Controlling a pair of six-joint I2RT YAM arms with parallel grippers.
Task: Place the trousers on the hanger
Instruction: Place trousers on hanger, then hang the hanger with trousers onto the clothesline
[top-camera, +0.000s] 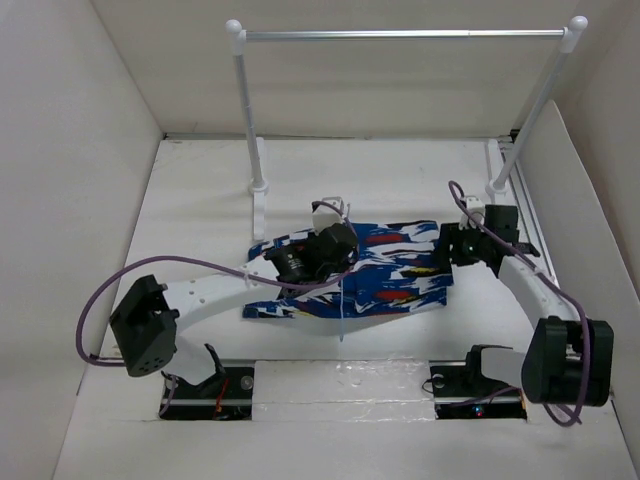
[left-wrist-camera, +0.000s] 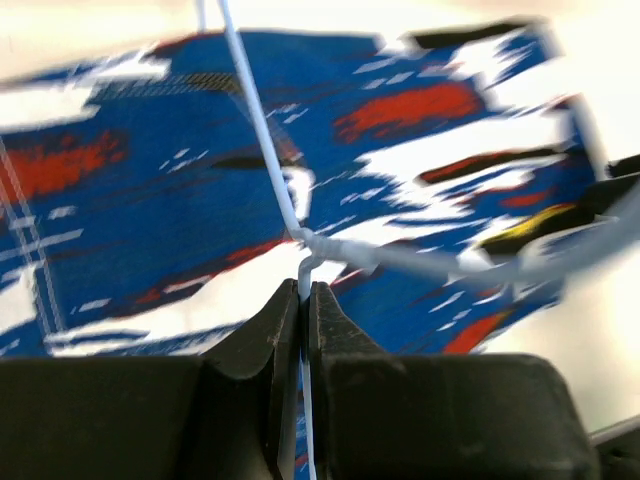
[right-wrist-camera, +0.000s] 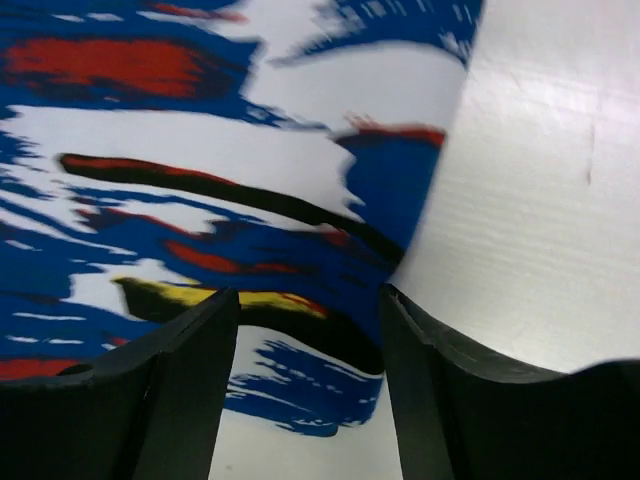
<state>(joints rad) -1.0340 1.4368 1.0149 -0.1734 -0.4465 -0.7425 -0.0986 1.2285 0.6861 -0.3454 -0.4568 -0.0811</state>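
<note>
The trousers lie flat in the middle of the table, their blue, white, red and black print facing up. My left gripper hovers over their left half. It is shut on one arm of the light-blue wire hanger, just beside the twist. The hanger's arms spread over the cloth in the left wrist view, and one thin wire shows past the trousers' near edge. My right gripper is open at the trousers' right end. Its fingers straddle the cloth's edge and hold nothing.
A silver rail on two white posts stands at the back of the table. White walls close in the left, right and back. Purple cables loop from both arms.
</note>
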